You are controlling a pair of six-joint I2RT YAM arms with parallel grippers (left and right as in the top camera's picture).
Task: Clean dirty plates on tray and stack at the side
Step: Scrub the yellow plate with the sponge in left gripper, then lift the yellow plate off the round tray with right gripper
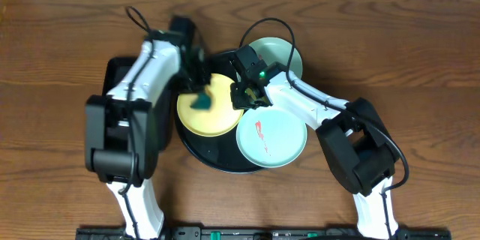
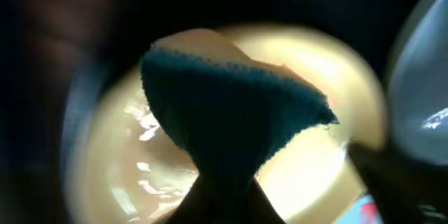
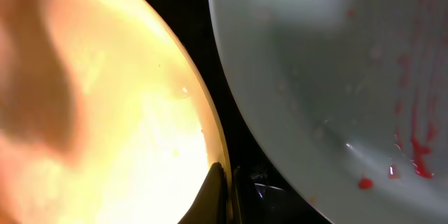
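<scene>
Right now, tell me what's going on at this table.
The left gripper is shut on a teal cloth and holds it over the yellow plate, which lies on the black tray. The right gripper is shut, its tips at that plate's rim; whether it pinches the rim is unclear. The near aqua plate carries red smears. A second aqua plate lies at the far side, partly behind the right arm. No plates are stacked yet.

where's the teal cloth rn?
Overhead view: teal cloth pinched in the left tool, over the yellow plate, left side of the black tray.
</scene>
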